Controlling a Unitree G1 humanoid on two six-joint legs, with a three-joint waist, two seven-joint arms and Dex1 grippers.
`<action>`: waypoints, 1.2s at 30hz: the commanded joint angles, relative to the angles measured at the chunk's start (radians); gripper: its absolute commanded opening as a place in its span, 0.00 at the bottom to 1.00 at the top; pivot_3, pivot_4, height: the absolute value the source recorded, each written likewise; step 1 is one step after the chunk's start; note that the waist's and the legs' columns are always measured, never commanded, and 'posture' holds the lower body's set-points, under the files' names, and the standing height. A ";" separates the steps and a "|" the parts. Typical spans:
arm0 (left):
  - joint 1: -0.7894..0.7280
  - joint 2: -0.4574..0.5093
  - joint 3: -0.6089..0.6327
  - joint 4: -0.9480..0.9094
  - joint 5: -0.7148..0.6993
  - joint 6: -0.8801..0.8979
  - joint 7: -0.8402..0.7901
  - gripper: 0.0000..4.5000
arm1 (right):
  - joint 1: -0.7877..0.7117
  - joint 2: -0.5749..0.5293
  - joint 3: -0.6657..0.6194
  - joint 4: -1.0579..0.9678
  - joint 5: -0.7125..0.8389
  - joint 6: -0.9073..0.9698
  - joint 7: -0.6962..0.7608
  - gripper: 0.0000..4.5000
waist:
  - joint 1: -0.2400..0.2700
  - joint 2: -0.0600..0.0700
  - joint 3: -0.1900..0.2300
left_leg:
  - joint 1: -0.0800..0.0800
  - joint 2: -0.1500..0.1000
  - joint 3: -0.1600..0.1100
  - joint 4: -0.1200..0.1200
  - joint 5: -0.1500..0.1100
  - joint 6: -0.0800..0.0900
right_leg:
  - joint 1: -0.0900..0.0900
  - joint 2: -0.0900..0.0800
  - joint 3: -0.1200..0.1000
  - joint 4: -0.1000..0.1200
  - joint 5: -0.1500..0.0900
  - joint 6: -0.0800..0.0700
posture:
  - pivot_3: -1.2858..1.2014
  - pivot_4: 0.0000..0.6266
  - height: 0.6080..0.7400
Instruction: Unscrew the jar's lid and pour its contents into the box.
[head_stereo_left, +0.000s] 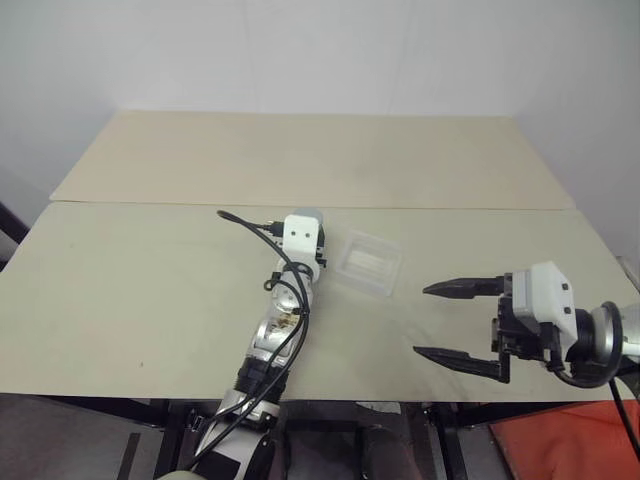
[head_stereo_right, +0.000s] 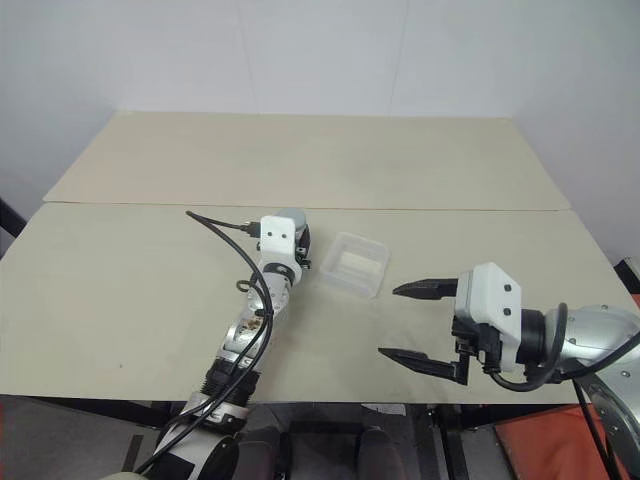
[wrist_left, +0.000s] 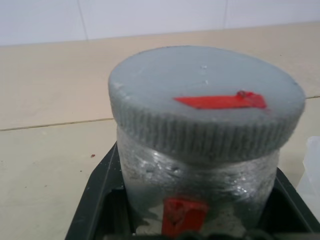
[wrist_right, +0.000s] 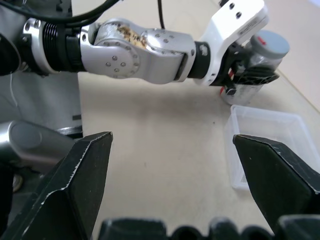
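— Jar (wrist_right: 254, 75) first: where is it sitting?
— Toward the middle of the table (head_stereo_left: 150, 290), a little nearer the front edge than the far one, upright, with the left gripper (wrist_right: 246, 76) pinching its body from both sides just under the lid (wrist_left: 206, 95). The box (head_stereo_right: 352, 263) is lying just beside it, on the side of the right edge.

— How is it going to handle?
— I'm judging it stiff and light, a small silvery-grey cylinder with a crinkled, shiny skin that could slip under hard twisting. The lid's edge is ribbed, so that rim is looking like the place to grip for unscrewing, while the body is being held low.

— And the right gripper (head_stereo_left: 455, 322)?
— Hanging near the front right corner, well apart from the jar, its two fingers spread wide and holding nothing.

— Anything getting in the way?
— The box is standing between the right gripper and the jar, and it looks thin, clear and easily nudged. The left arm's cable (head_stereo_right: 225, 235) is looping close by, to the left of the jar, too. The contents are hidden while the lid is on.
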 joint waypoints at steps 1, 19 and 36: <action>-0.003 0.046 0.016 -0.069 -0.012 0.025 -0.067 0.44 | -0.048 0.027 0.015 -0.024 0.014 -0.002 -0.047 1.00 | -0.003 0.000 0.000 | 0.000 0.000 0.000 0.000 0.000 0.000 | 0.000 0.000 0.000 0.000 0.000 0.000 | 0.52 0.24 1.00; -0.086 0.778 0.135 -0.217 -0.590 0.232 -1.364 0.44 | -0.435 0.164 0.265 0.110 0.062 0.142 -0.164 1.00 | -0.011 0.001 0.000 | -0.001 0.002 0.000 0.000 0.000 0.000 | -0.003 0.000 -0.002 0.001 0.000 -0.001 | 0.52 0.24 1.00; -0.229 0.614 0.045 -0.139 -0.610 0.162 -1.565 0.44 | -0.814 0.490 0.459 0.231 -0.006 0.385 -0.470 1.00 | -0.021 0.001 0.000 | -0.005 0.002 0.000 0.001 0.000 0.000 | -0.005 0.000 -0.002 0.005 0.000 -0.001 | 0.52 0.24 1.00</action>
